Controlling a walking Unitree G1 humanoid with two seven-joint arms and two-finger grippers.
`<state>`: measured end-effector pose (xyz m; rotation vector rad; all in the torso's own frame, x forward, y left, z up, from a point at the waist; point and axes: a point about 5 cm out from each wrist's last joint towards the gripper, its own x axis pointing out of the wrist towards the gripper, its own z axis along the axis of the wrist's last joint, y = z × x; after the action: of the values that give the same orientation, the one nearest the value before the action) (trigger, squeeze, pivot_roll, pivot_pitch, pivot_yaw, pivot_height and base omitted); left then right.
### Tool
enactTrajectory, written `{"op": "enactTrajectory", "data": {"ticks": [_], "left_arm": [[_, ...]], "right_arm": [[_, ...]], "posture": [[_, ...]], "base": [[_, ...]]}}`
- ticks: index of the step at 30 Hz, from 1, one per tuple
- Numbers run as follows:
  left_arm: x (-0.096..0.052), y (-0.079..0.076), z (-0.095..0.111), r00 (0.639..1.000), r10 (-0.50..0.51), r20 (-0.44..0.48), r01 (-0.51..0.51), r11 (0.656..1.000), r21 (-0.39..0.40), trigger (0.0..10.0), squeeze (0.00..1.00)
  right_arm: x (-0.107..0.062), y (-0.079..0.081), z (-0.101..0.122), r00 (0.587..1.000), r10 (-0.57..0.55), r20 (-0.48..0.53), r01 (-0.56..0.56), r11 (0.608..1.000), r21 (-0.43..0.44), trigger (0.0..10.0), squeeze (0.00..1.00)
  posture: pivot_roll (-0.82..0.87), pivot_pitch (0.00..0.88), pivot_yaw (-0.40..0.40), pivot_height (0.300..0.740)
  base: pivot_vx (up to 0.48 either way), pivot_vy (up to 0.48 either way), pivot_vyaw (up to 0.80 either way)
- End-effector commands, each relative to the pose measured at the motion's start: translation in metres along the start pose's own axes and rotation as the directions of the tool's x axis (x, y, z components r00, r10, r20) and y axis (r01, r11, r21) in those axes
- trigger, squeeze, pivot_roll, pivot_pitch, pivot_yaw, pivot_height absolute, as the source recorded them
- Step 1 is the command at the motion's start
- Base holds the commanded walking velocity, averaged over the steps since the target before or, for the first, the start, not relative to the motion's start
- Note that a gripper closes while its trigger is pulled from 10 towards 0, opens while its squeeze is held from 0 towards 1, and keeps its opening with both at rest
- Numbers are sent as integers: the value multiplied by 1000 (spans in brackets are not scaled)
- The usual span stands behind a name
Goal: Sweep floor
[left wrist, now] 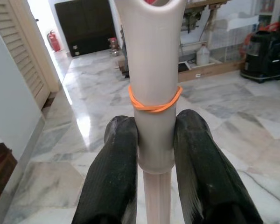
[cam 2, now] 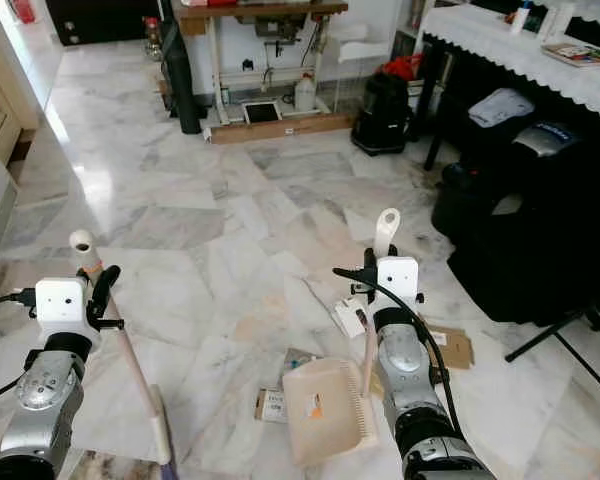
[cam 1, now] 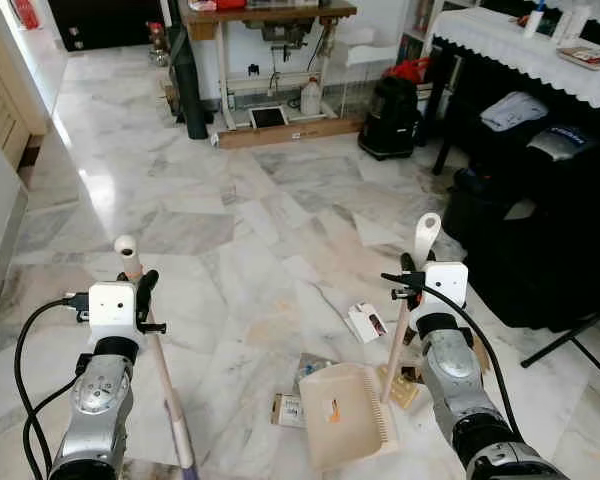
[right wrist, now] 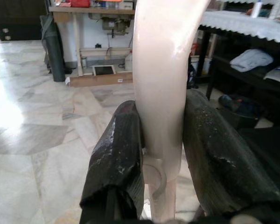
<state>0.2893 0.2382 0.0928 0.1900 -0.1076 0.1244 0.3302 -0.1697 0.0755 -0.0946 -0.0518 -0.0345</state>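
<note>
One broom (cam 1: 165, 375). One dustpan (cam 1: 345, 412). Two grippers: left gripper (left wrist: 155, 161), right gripper (right wrist: 161, 154), one tool clamped in each.

Litter on the marble floor (cam 1: 210, 200): about four pieces near the dustpan — one white card (cam 1: 366, 321), one small carton (cam 1: 288, 409), one dark wrapper (cam 1: 310, 362), one flat cardboard piece (cam 2: 450, 347).

One black vacuum cleaner (cam 1: 388, 115). One white jug (cam 1: 310, 97). One rubber band (left wrist: 154, 103) on the broom handle.

The robot has two shiny silver arms, round and ribbed like metal cans; each arm carries a small white box near its tip, with little black knobs and screws on the side; black cables loop out from the boxes and run back along the arms; the left end effector (cam 1: 138, 283) and the right end effector (cam 1: 412, 272) each have two long black fingers (left wrist: 113, 177) with a rough, scuffed skin.
</note>
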Motion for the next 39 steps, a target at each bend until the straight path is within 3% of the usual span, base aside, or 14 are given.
{"op": "enactTrajectory", "data": {"ticks": [1,8,25,39], "left_arm": [[3,0,4,1000,-3,22,3,1000,4,10000,0],[2,-1,4,1000,-4,23,4,1000,-1,10000,0],[6,-2,5,999,-19,26,20,1000,-5,10000,0],[14,-6,-1,995,-96,-35,92,992,-89,10000,0]], "right_arm": [[3,-3,6,1000,-17,24,16,1000,7,10000,0],[3,-5,5,999,-31,18,31,1000,-3,10000,0],[-6,-23,-13,984,-158,-85,152,985,-81,10000,0],[-20,-22,-33,970,-172,-174,157,983,-100,10000,0]], "posture": [[120,0,-39,740],[115,0,-41,740],[99,0,-37,740],[98,0,-34,740]], "base": [[300,0,0],[287,0,0],[0,0,0],[0,0,0]]}}
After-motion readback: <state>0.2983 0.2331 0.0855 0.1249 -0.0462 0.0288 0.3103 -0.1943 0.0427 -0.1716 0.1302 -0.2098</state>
